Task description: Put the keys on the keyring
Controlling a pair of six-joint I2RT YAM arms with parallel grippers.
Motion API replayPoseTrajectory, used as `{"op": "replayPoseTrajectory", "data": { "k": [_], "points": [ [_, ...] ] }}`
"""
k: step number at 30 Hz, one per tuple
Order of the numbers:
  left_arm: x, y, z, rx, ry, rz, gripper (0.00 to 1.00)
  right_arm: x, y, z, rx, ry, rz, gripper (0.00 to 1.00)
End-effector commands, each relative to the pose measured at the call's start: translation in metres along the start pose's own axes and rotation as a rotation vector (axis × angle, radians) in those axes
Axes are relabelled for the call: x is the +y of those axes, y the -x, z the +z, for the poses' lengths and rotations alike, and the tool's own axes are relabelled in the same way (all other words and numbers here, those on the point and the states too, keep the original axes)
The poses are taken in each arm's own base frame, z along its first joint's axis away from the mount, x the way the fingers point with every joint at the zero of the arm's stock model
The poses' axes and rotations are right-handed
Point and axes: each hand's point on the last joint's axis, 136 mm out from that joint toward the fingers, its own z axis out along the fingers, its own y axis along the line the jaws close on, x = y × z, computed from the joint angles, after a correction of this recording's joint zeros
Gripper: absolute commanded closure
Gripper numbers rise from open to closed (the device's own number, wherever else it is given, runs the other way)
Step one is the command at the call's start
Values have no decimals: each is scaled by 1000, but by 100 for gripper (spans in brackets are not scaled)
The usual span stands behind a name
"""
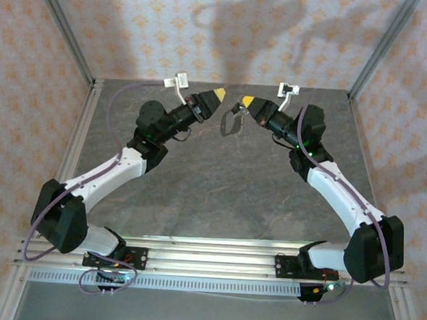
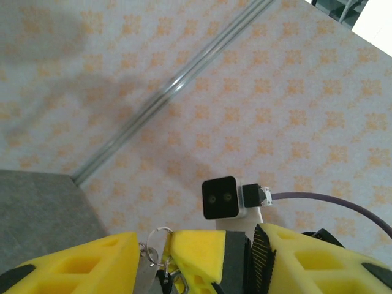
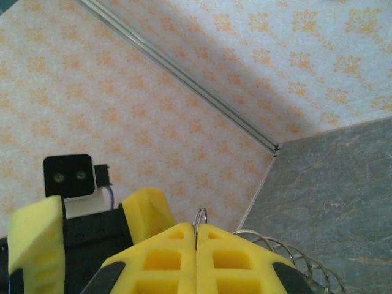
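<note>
I see left pincer (image 1: 219, 96) released | right pincer (image 1: 245, 102) clenched on keyring (image 1: 230, 122) | tips facing, above desk (image 1: 219, 193)

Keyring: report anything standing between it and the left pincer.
Nothing visible does. The keyring is pinched in the shut right pincer, whose tip sits a short way from the open fingers of the left pincer. In the left wrist view the ring stands right beside a left finger, with only air between.

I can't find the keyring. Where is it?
Top view: the keyring dangles over the far middle of the table, pinched by the right gripper, beside the left gripper.
</note>
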Motion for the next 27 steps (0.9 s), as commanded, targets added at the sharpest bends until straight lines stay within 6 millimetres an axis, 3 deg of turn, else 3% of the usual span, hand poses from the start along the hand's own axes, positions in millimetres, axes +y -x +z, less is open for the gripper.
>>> {"op": "replayPoseTrajectory", "data": {
  "k": [1, 7, 12, 22, 27],
  "points": [
    [-3, 5, -3, 79, 19, 101, 43, 27, 9, -2, 33, 83, -85, 100],
    [9, 8, 6, 237, -4, 136, 39, 24, 10, 0, 123, 122, -100, 100],
    [17, -5, 16, 399, -56, 152, 38, 23, 4, 6, 231, 180, -100, 100],
    [21, -16, 27, 510, -144, 142, 55, 5, 0, 20, 304, 185, -70, 100],
    [27, -19, 29, 529, -142, 145, 56, 1, 2, 25, 307, 185, -63, 100]
  ]
}}
